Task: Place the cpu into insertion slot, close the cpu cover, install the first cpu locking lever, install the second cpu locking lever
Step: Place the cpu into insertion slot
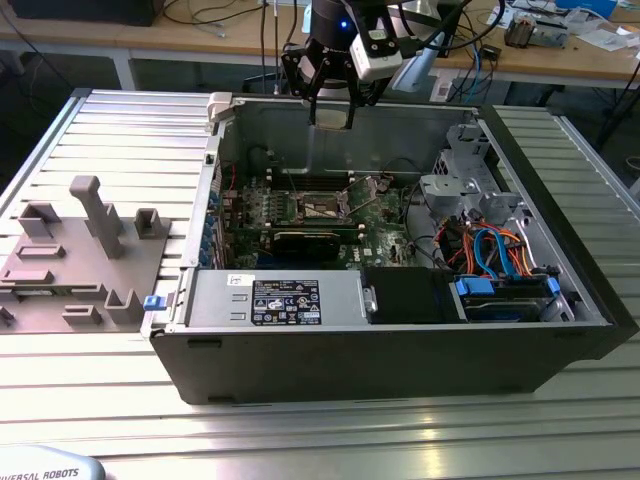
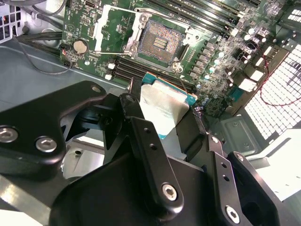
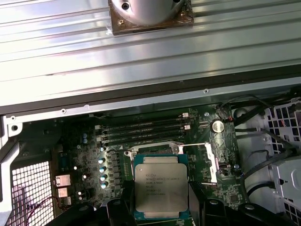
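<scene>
The black 2-fingered claw (image 1: 332,108) is seen clamped on the small flat square cpu (image 3: 161,186) with a silvery-grey metal top. The chip is gripped by 2 opposite edges and held in the air over the open black computer case (image 1: 400,360), which is stood on the ribbed metal desk (image 1: 300,430). It is carried well above the square dark insertion slot (image 2: 157,42) of the green motherboard (image 2: 80,19), beside which the thin silvery cpu cover (image 2: 99,23) is swung open. A slip from the thin edge grip, or a small twist or offset on lowering, is judged able to bend the slot's contacts. The open cover could also be struck by a finger. The metal face is turned up, away from the board. No long axis can be told, the outline being nearly square, and its edges are set about parallel to the slot's rim.
</scene>
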Controlling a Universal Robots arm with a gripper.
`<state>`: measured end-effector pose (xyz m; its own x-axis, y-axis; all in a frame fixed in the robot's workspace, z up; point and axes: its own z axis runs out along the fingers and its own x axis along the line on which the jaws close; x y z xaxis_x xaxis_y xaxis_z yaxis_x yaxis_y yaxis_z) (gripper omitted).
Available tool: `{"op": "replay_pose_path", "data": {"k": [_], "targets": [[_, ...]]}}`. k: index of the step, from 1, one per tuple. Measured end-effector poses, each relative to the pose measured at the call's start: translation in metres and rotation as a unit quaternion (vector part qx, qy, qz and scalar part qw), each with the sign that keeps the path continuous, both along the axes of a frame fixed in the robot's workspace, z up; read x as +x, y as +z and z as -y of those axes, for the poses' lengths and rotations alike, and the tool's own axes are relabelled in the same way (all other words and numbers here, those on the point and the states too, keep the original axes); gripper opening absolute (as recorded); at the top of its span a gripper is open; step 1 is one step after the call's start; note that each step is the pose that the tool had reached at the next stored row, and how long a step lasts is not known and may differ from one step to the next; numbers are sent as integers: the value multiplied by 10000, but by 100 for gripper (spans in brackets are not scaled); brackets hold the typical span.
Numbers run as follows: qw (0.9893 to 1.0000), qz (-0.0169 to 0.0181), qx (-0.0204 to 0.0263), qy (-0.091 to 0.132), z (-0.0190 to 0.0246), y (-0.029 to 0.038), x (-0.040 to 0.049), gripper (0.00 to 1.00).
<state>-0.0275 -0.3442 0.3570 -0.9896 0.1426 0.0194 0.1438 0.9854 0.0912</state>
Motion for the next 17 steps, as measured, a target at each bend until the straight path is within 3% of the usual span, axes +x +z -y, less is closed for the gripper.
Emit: {"op": "replay_pose_path", "data": {"k": [17], "targets": [[10000,0,0,-48,0,0,0,54]]}}
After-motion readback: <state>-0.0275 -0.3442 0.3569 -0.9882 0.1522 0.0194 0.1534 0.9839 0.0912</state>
